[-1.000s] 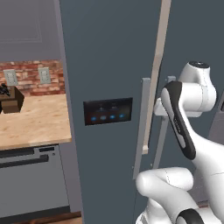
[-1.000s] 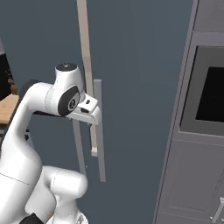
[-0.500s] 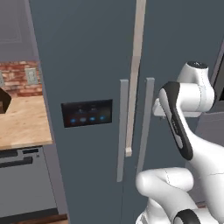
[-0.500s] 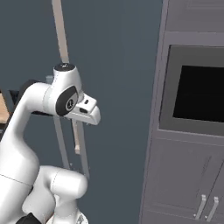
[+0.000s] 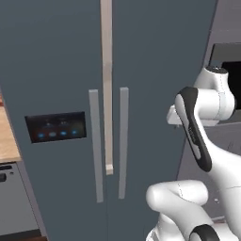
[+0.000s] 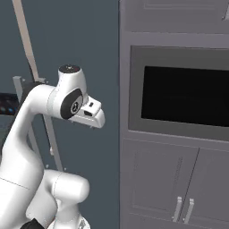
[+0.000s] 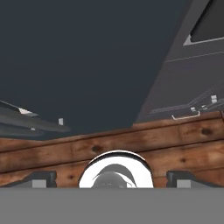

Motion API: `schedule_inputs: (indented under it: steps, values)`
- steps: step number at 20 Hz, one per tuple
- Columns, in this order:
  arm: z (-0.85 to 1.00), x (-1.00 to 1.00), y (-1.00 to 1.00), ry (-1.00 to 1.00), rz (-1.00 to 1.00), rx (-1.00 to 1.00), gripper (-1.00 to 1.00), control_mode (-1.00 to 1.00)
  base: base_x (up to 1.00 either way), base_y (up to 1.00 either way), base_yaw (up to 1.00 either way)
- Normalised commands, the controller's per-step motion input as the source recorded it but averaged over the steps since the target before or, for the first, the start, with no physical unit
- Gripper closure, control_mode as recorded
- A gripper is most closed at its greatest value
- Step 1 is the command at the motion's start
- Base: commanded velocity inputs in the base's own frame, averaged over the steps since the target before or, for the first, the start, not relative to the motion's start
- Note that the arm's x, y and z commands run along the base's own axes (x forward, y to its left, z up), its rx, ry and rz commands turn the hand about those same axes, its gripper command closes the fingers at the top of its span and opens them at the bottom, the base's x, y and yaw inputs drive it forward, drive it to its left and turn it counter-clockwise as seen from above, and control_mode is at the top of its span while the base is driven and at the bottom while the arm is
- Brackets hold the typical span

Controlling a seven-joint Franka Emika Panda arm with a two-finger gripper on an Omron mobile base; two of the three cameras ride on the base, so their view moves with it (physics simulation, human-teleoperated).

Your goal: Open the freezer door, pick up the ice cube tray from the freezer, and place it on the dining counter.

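The freezer door (image 5: 52,84) is the slate blue-grey panel on the left, with a black display (image 5: 56,127) lit by blue dots and a grey bar handle (image 5: 95,146). It stands shut against the plain right door (image 5: 155,70). The freezer's inside and the ice cube tray are hidden behind it. The dining counter is out of view. My gripper (image 7: 113,178) is open, its fingertips (image 7: 41,177) far apart with nothing between them. The hand (image 6: 91,115) is held folded near the arm, well short of the doors, and points down at the plain door's foot and the wood floor (image 7: 131,146).
A tall grey cabinet with a black-windowed wall oven (image 6: 183,94) stands right of the fridge, with lower cabinet doors and handles (image 6: 183,208). A wood counter edge (image 5: 4,136) and a grey appliance front (image 5: 12,197) sit at far left.
The whole scene has slid left in both base views, so the base has driven right along the fridge. The arm keeps its pose and the gripper stays open.
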Motion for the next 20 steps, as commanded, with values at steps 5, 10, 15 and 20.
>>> schedule_inputs:
  steps: [5,10,15,20]
  values:
    - [0.0,0.0,0.0,0.0,0.0,0.0,-1.0,1.0,0.4,0.01,0.0]
    - [0.0,0.0,0.0,0.0,0.0,0.0,-1.0,1.0,0.06,0.0,0.0]
    - [0.0,-0.04,0.05,-0.04,0.0,0.0,-1.0,-1.0,0.0,0.0,0.0]
    - [-0.05,-0.71,0.9,-0.13,0.0,-0.01,-1.0,-1.0,0.0,0.0,0.0]
